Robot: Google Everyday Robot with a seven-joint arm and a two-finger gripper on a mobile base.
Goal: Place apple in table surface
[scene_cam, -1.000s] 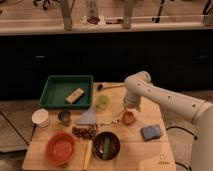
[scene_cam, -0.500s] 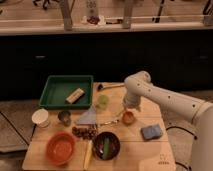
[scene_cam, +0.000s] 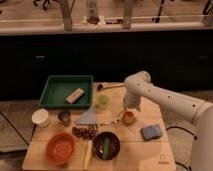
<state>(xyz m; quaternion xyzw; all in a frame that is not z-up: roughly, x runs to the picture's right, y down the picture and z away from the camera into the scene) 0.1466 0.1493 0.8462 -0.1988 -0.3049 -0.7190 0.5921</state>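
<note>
The apple (scene_cam: 128,118), small, round and orange-yellow, is at the middle right of the pale wooden table surface (scene_cam: 140,152). It looks to be on the wood. My gripper (scene_cam: 131,108) points down directly over the apple at the end of the white arm, which reaches in from the right. The gripper's lower end meets the apple's top. I cannot tell whether it holds the apple.
A green tray (scene_cam: 55,88) with a tan block (scene_cam: 75,95) is at the back left. A small green cup (scene_cam: 102,102), grey cloth (scene_cam: 89,118), metal cup (scene_cam: 64,118), white cup (scene_cam: 41,118), orange-red bowl (scene_cam: 61,148), dark bowl (scene_cam: 106,145) and blue sponge (scene_cam: 151,132) surround the apple.
</note>
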